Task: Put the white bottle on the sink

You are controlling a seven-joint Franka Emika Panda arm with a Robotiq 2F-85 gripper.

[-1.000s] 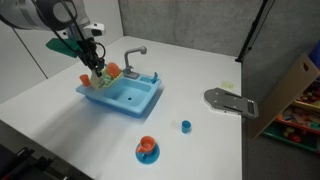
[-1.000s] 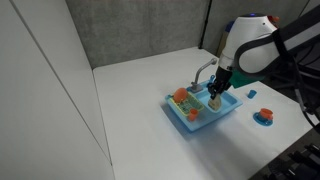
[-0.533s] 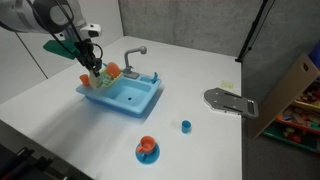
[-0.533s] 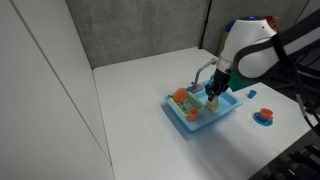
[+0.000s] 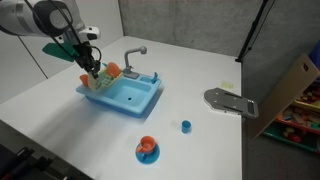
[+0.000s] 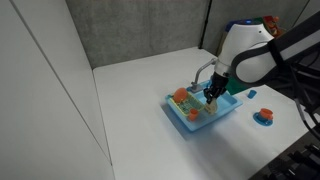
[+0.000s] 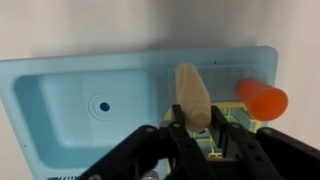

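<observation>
My gripper [image 7: 195,120] is shut on the white bottle [image 7: 191,92], a small cream-white toy bottle that sticks out between the fingers. It hangs just above the side rack of the light-blue sink [image 7: 60,110], next to an orange item [image 7: 262,97]. In both exterior views the gripper [image 5: 93,70] [image 6: 212,95] is over the rack end of the sink [image 5: 130,98] [image 6: 222,113], beside the grey faucet [image 5: 133,55]. The bottle is small but visible in those views.
An orange cup on a blue saucer [image 5: 148,149] [image 6: 264,116] and a small blue cup [image 5: 185,126] stand on the white table in front of the sink. A grey flat object [image 5: 230,101] lies near the table's edge. A dark wall stands behind.
The gripper has shifted very slightly downward over the rack, with the bottle still held. Nothing else has moved.
</observation>
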